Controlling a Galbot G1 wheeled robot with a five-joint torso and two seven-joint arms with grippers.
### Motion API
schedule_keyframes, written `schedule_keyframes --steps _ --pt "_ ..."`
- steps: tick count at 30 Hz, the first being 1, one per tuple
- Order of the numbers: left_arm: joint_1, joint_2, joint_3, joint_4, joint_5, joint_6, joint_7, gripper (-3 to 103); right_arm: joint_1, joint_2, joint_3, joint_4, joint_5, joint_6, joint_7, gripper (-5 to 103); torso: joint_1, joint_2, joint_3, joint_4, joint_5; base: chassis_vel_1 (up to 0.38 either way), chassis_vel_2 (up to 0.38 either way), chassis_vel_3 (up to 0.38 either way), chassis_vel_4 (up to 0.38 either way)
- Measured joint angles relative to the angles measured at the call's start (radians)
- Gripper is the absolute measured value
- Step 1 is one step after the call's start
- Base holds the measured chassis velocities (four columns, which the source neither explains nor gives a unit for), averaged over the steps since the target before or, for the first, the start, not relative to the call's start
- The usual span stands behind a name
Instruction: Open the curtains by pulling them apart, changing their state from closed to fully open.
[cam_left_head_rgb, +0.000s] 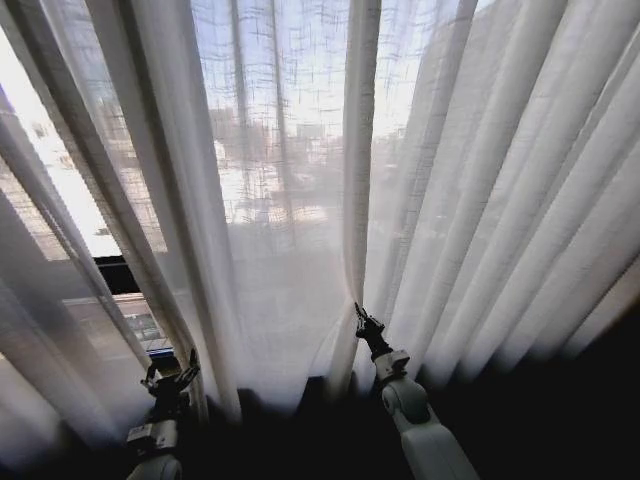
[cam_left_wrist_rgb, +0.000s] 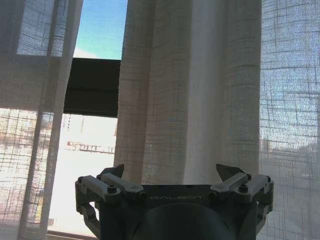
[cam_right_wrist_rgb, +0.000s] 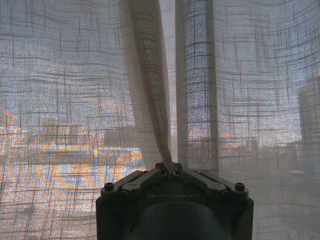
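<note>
Fingers: right gripper (cam_right_wrist_rgb: 170, 167) pinches a curtain fold (cam_right_wrist_rgb: 150, 85); left gripper (cam_left_wrist_rgb: 172, 175) spread before hanging curtains (cam_left_wrist_rgb: 195, 85).
Curtains: mostly drawn, gap at left.
Risk: sheer fabric may slip free.

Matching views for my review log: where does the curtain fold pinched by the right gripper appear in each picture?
Head view: the fold hangs at centre, running down to the right gripper.
Left wrist view: can't tell which fold it is.
Right wrist view: it tapers down into the shut fingers.
Shared landmark: the curtains.
</note>
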Motion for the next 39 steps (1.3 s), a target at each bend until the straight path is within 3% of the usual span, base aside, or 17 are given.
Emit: schedule_keyframes --steps 39 --pt "0.000 0.000 0.000 0.000 0.000 0.000 0.000 100 -0.042 -0.019 0.010 0.050 0.036 0.011 -0.049 0 0.000 0.000 0.000 -0.0001 0.0003 -0.356 -0.353 0.347 0.356"
